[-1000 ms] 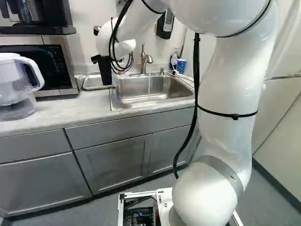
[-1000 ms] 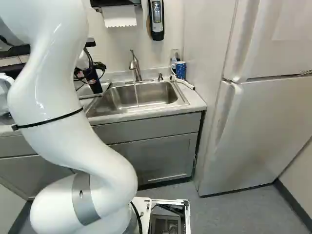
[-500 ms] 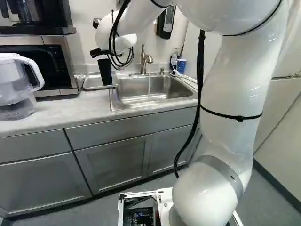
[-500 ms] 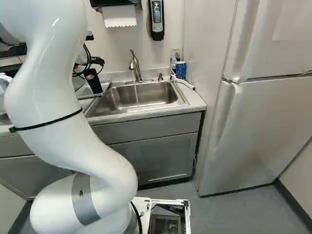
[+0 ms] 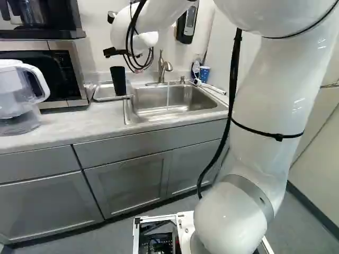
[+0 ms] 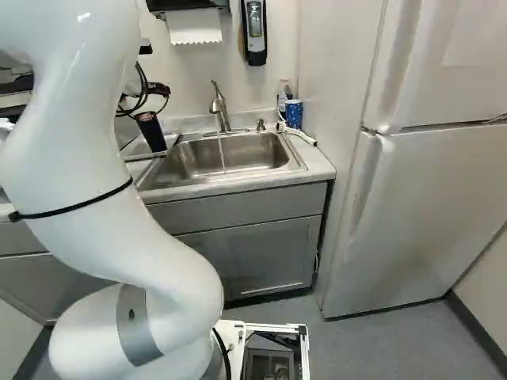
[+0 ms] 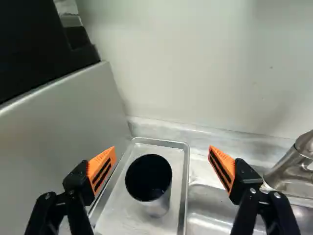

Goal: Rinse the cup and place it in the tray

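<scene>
"where's the black cup (image 7: 149,183)?"
"upright in the metal tray (image 7: 176,169); that sits on the tabletop (image 5: 69,123), between the microwave (image 5: 78,79) and the sink (image 6: 227,155);"
"and the jaws?"
"spread wide, above the cup, holding nothing; each orange pad (image 7: 101,169) stands apart from it;"
"faucet (image 6: 219,107)?"
"running; a thin stream (image 6: 222,146) falls into the sink;"
</scene>
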Available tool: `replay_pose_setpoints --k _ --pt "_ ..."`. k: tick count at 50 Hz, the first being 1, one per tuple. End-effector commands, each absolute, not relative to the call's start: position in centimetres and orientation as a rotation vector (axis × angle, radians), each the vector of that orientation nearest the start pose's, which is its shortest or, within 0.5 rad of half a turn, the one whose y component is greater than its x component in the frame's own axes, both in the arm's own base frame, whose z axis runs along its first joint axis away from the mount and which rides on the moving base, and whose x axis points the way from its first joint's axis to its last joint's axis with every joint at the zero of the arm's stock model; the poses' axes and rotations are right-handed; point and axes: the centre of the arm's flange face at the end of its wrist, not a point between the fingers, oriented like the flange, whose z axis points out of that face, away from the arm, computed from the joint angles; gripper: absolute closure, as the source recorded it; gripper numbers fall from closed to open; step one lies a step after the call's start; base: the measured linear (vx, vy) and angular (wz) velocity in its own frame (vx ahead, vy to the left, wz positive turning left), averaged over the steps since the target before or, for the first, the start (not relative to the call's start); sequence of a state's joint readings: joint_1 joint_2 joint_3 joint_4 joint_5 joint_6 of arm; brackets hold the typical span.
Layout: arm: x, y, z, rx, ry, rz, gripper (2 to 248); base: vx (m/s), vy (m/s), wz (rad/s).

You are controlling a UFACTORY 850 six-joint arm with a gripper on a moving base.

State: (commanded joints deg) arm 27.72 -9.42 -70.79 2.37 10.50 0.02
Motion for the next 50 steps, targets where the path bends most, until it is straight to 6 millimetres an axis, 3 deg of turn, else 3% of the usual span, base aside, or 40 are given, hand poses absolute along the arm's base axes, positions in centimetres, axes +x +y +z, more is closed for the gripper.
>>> replay_pose_setpoints --k 35,50 --pt "50.4 21.5 68.9 -2.255 -0.408 -1.737 3 0.000 0.000 0.000" --pt "49.9 19.1 68.9 -2.277 -0.368 -1.755 3 0.000 0.000 0.000"
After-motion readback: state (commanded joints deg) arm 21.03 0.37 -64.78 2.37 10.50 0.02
